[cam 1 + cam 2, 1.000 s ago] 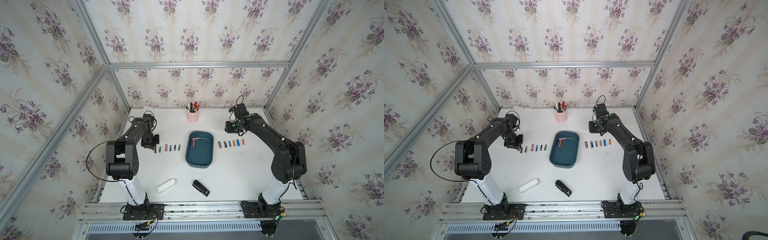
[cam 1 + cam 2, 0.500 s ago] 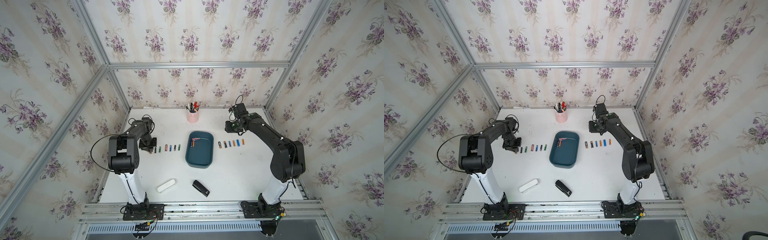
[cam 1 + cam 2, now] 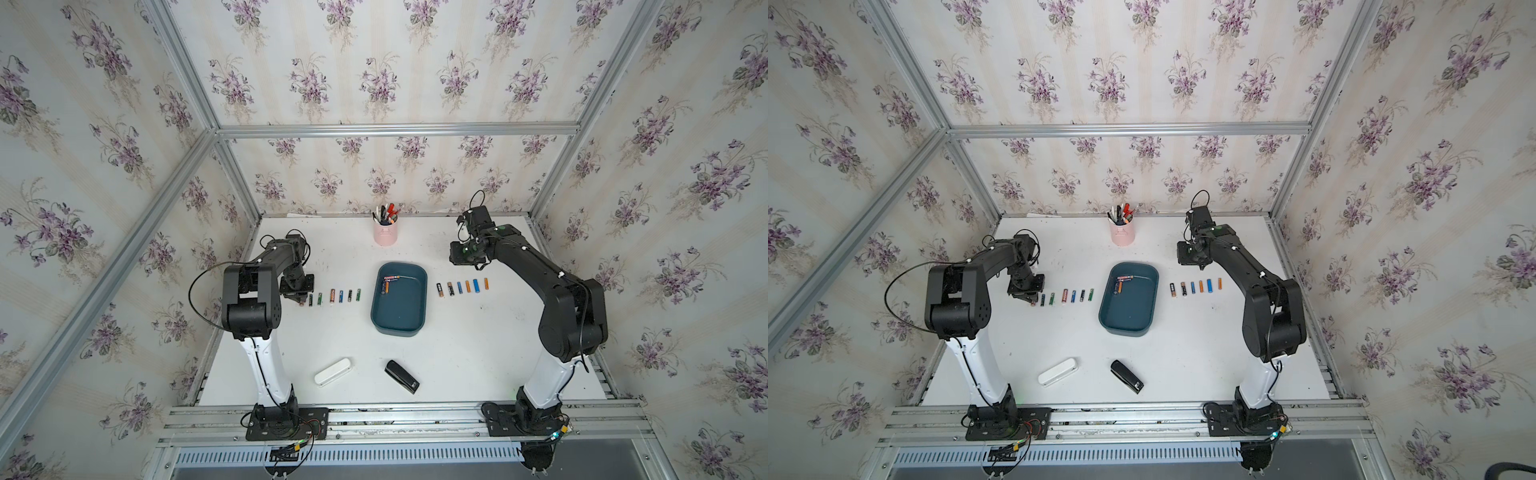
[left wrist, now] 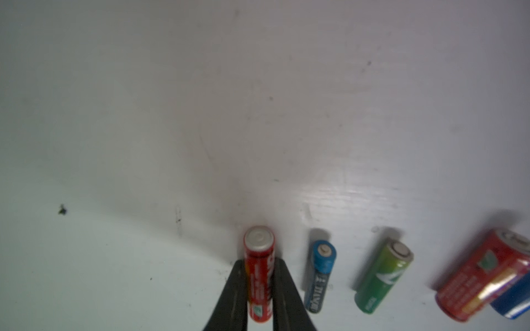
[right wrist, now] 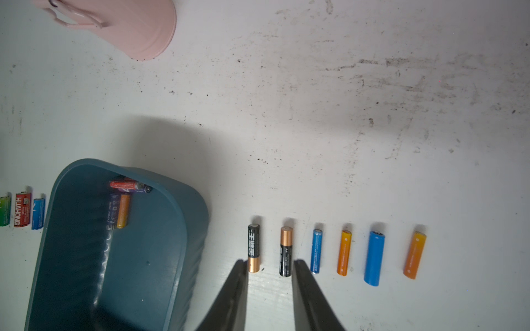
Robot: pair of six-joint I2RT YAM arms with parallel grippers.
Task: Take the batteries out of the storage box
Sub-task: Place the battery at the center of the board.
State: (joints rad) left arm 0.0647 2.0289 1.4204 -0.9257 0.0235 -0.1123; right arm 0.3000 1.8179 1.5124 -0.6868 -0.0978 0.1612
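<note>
**Left gripper** (image 4: 259,261): clamped on a red cylindrical battery (image 4: 259,275), with one black finger against each flank. The cell lies lengthwise at the outer end of a row on the white tabletop (image 4: 172,114), just beside a blue-and-black cell (image 4: 320,275). Whether it rests fully on the surface cannot be told.

**Right gripper** (image 5: 270,262): parted and empty. Its tips are near two black-and-copper cells (image 5: 253,248) that head a row of six.

**Hazards, as judged:**
- On release, the red cell may roll into its neighbour, or be dragged along if a finger sticks to it.
- The right tips appear high enough to clear the black-and-copper pair when that arm swings.

**Task items:** Four or so batteries (image 5: 124,200) lie in the dark teal plastic storage box (image 5: 198,235), huddled together and touching against one end wall. A grasp there may catch two cells or jam on the wall. The box stands between the arms, near the right gripper and well apart from the left, beyond the left gripper's row.
</note>
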